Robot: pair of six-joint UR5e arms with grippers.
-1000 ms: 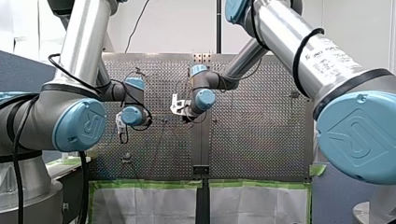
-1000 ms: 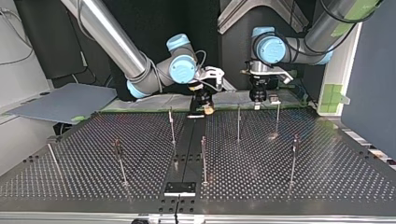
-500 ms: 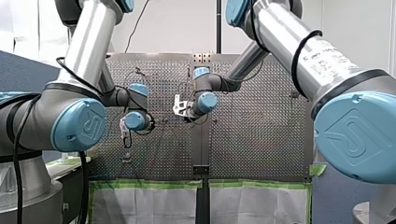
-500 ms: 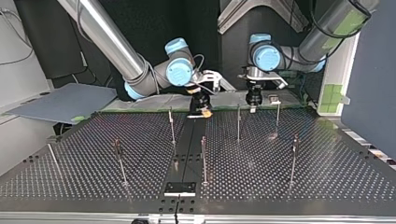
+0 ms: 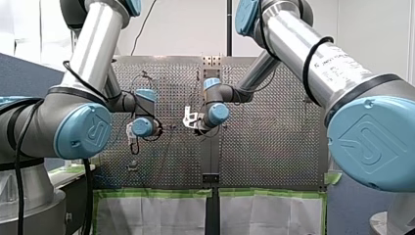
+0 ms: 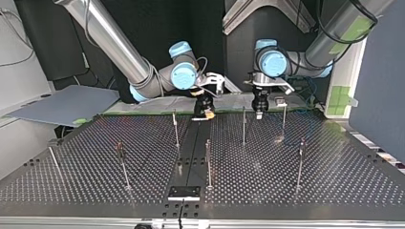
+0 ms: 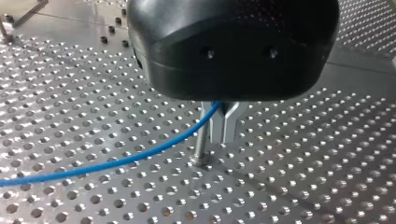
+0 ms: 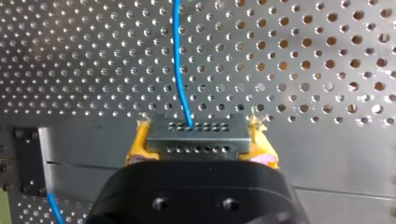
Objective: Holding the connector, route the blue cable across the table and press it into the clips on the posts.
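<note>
Two tools clamped: my right tool (image 8: 200,145) on the connector (image 8: 196,135), my left tool (image 7: 224,127) on the blue cable (image 7: 116,161), grip half-hidden.

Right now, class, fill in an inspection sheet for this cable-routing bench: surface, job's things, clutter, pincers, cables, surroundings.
Surface: perforated metal table, thin posts upright.
Job's things: connector; blue cable.
Clutter: nothing seen.
Pincers: my right pincer, yellow pads, shut on connector; my left pincer shut on blue cable beside a post.
Cables: blue cable lies across the holes; black cable along my left arm.
Surroundings: grey sheet, green tape.
</note>
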